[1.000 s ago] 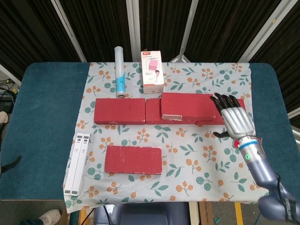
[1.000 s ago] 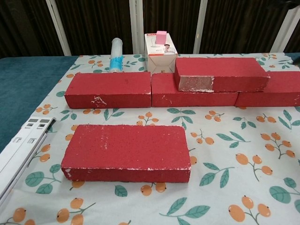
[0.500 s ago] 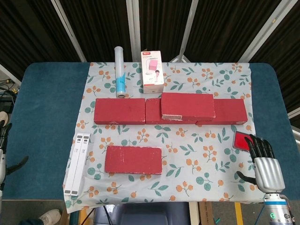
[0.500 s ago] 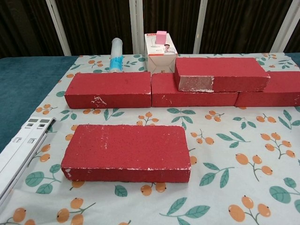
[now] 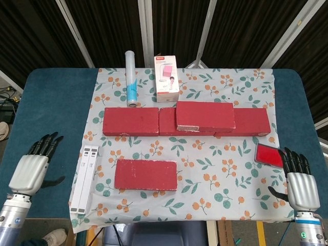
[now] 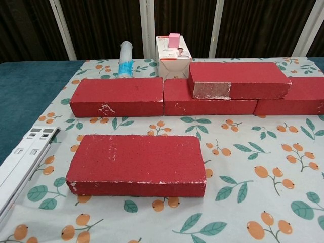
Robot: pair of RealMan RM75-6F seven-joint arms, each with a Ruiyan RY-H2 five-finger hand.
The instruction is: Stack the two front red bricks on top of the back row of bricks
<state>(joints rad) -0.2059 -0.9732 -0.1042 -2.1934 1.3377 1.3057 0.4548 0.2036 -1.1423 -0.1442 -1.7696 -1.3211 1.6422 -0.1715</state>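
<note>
A row of three red bricks (image 5: 130,121) (image 6: 117,96) lies across the middle of the floral cloth. One more red brick (image 5: 205,116) (image 6: 238,80) sits stacked on the row, right of centre. A single red brick (image 5: 146,174) (image 6: 136,165) lies flat at the front. My left hand (image 5: 33,168) hovers open over the blue table at the left, well away from the bricks. My right hand (image 5: 300,184) is open at the front right, also empty. Neither hand shows in the chest view.
A white folded rack (image 5: 84,179) (image 6: 20,164) lies left of the front brick. A clear tube (image 5: 131,78) (image 6: 125,59) and a white box (image 5: 166,78) (image 6: 173,55) stand behind the row. A small red flat object (image 5: 268,155) lies beside my right hand.
My right hand pulled back from the stacked brick to the front right corner, empty. My left hand has come into view at the left edge.
</note>
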